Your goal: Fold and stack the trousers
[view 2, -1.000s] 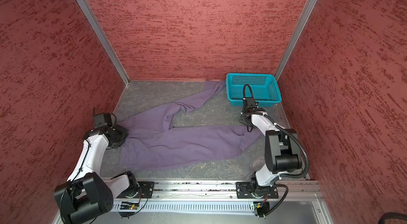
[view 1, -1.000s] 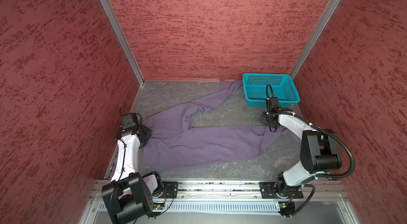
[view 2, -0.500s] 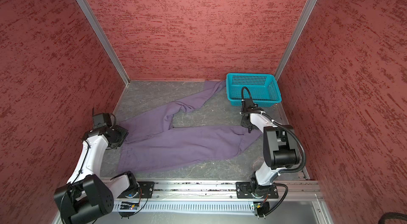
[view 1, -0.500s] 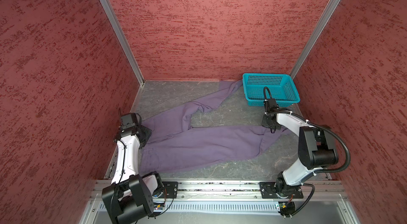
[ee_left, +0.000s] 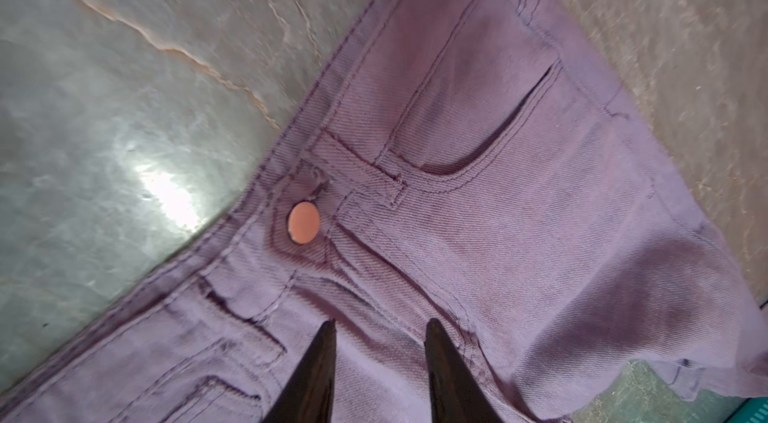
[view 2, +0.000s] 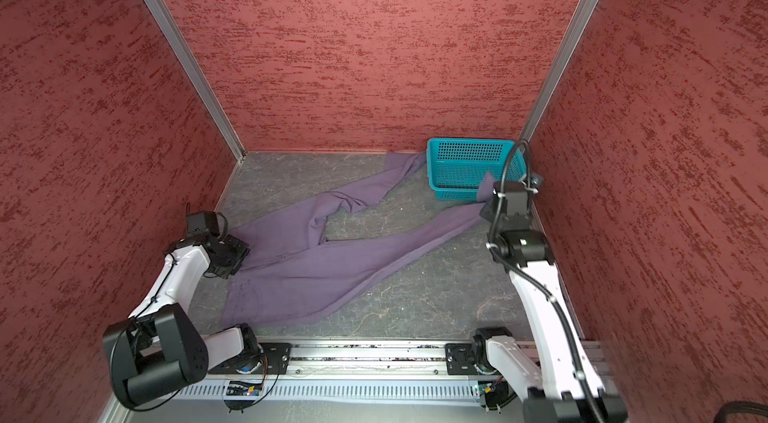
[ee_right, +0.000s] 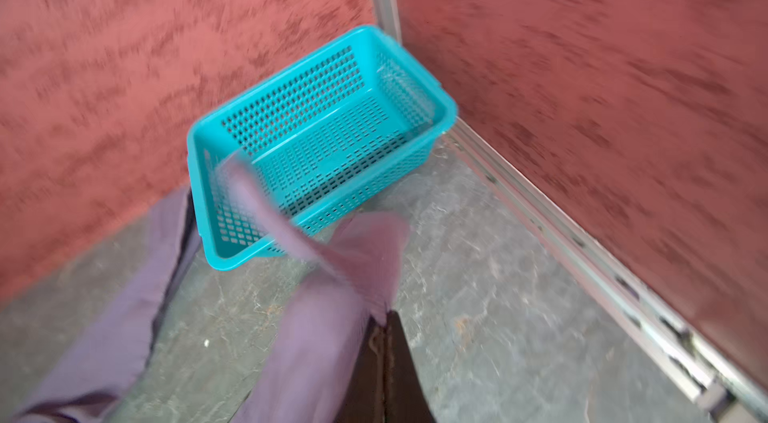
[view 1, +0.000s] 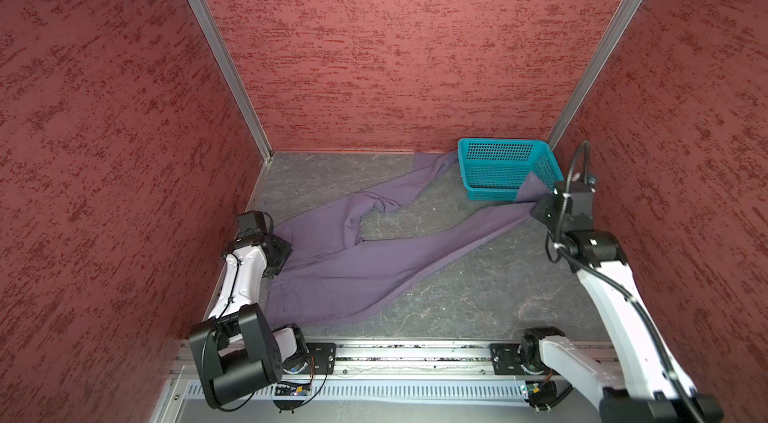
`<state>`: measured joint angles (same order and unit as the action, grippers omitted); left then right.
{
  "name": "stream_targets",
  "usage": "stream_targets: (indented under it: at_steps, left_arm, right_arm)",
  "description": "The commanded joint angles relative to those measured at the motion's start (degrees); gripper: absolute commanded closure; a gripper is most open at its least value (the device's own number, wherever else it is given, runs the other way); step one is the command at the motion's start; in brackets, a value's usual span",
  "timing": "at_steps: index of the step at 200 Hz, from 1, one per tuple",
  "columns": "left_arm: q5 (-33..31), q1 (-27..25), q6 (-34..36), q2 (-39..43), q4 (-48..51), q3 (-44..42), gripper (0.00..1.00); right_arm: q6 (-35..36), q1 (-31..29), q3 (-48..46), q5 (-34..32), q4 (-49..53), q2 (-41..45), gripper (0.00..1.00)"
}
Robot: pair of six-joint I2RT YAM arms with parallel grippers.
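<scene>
While the trousers (view 1: 353, 271) lie spread across the grey table (view 1: 478, 296), waist at the near left and both legs fanning toward the far right, the right gripper (ee_right: 384, 331) has its jaws pressed together on the hem of the nearer leg. That hem is up off the table, the cloth rising just in front of the teal basket (view 1: 505, 147) in the far right corner, and the view from the right wrist is blurred. The farther leg runs along the table and ends at the foot of the back wall, just beside the basket. Over on the other side, the left gripper (ee_left: 380, 323) hangs above the waist area with its fingers (ee_left: 320, 358) apart, tips close to the copper button (ee_left: 304, 222). Whether they touch the cloth, I can't tell. A front pocket (ee_left: 498, 130) gapes open near that button, and the waistband lies flat on the table.
</scene>
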<state>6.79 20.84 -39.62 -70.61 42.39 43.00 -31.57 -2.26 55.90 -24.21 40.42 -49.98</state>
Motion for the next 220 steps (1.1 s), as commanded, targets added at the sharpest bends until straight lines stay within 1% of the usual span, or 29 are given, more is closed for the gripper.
stream_targets:
  at_steps: [1, 7, 11, 24, 33, 56, 65, 77, 84, 99, 119, 134, 141, 147, 150, 151, 152, 153, 156, 161, 165, 172, 188, 205, 220]
  left_arm:
    - [1.42, -1.08, 0.48, -1.98, -2.7, 1.57, 0.63]
    - [1.55, -1.13, 0.55, -2.43, -2.91, 1.56, 0.63]
    - [1.65, -1.19, 0.59, -2.63, -2.98, 1.58, 0.63]
    - [1.96, -1.17, 0.72, -3.02, -3.1, 1.56, 0.63]
    - [2.14, -1.11, 0.99, -3.1, -3.25, 1.49, 0.63]
    - [3.84, -1.14, 2.06, -3.91, -3.37, 1.9, 0.63]
    - [4.36, -1.19, 2.38, -4.29, -3.31, 2.0, 0.64]
    - [4.72, -1.33, 2.76, -4.44, -2.76, 1.83, 0.65]
    - [4.75, -1.33, 2.95, -4.22, -2.31, 1.36, 0.65]
    - [4.0, -1.33, 3.29, -2.97, -1.63, -0.21, 0.65]
    - [3.21, -0.9, 3.56, -1.31, -1.36, -2.82, 0.63]
    - [3.49, -0.04, 3.83, -1.27, -1.5, -4.17, 0.63]
    - [3.66, 0.48, 3.9, -1.45, -1.72, -4.68, 0.63]
    - [4.23, 0.96, 4.07, -1.76, -1.99, -4.98, 0.63]
    - [4.45, 1.24, 4.22, -1.93, -2.19, -5.17, 0.63]
    - [4.59, 1.32, 4.3, -2.0, -2.21, -5.19, 0.63]
    - [4.66, 1.36, 4.38, -2.04, -2.26, -5.29, 0.63]
    - [4.74, 1.42, 4.42, -2.06, -2.33, -5.29, 0.63]
    - [5.0, 1.71, 4.58, -2.23, -2.47, -5.42, 0.63]
    - [5.13, 2.12, 4.86, -2.61, -2.57, -5.62, 0.63]
    - [5.16, 2.56, 5.1, -2.87, -2.58, -5.76, 0.64]
    - [5.16, 3.28, 5.37, -3.32, -2.66, -6.06, 0.65]
    - [5.66, 5.41, 5.82, -4.29, -3.43, -6.97, 0.67]
    - [5.35, 7.34, 6.04, -5.65, -4.41, -7.56, 0.67]
    - [5.13, 8.97, 6.3, -7.41, -4.89, -7.49, 0.69]
  right_arm:
    - [-8.59, 2.54, -10.28, -1.73, 8.75, 4.53, 0.65]
    - [-10.74, 3.67, -12.2, -0.81, 9.77, 6.3, 0.5]
    - [-11.39, 4.56, -13.51, 0.27, 10.21, 7.29, 0.43]
    - [-12.22, 6.88, -15.15, 4.4, 10.14, 9.29, 0.26]
    - [-12.37, 7.82, -13.65, 6.26, 9.89, 9.09, 0.22]
    - [-9.77, 8.33, -6.4, 7.85, 7.88, 4.37, 0.21]
    - [-8.38, 8.36, -4.26, 9.3, 6.34, 1.87, 0.23]
    - [-6.8, 8.33, -2.74, 13.08, 3.6, -1.44, 0.31]
    - [-6.64, 8.39, -2.68, 15.78, 1.87, -3.55, 0.36]
    - [-7.18, 8.33, -4.72, 20.07, -1.89, -6.17, 0.44]
    - [-8.09, 8.33, -9.21, 22.45, -6.23, -8.1, 0.45]
    - [-5.45, 8.55, -11.1, 23.82, -8.47, -11.61, 0.44]
    - [-4.35, 8.59, -10.94, 23.9, -8.21, -13.72, 0.45]
    - [-3.24, 8.84, -10.76, 24.37, -8.23, -15.88, 0.5]
    - [-2.57, 8.97, -10.68, 24.82, -8.33, -16.99, 0.54]
    - [-2.14, 9.06, -10.67, 25.13, -8.43, -17.59, 0.57]
    - [-2.14, 9.06, -10.67, 25.13, -8.43, -17.59, 0.57]
    - [-1.8, 9.19, -10.62, 25.43, -8.5, -18.33, 0.6]
    - [-1.55, 9.25, -10.61, 25.74, -8.6, -18.91, 0.63]
    - [-0.97, 9.46, -10.67, 26.43, -8.96, -20.78, 0.71]
    - [-0.65, 9.72, -10.73, 26.85, -9.51, -21.81, 0.75]
    - [-0.37, 9.98, -11.07, 27.47, -10.4, -23.29, 0.78]
    - [-0.7, 10.68, -12.27, 28.78, -12.98, -25.56, 0.79]
    - [-1.03, 11.65, -13.25, 29.72, -14.98, -27.53, 0.75]
    - [-0.96, 12.75, -13.7, 30.25, -15.92, -29.58, 0.74]
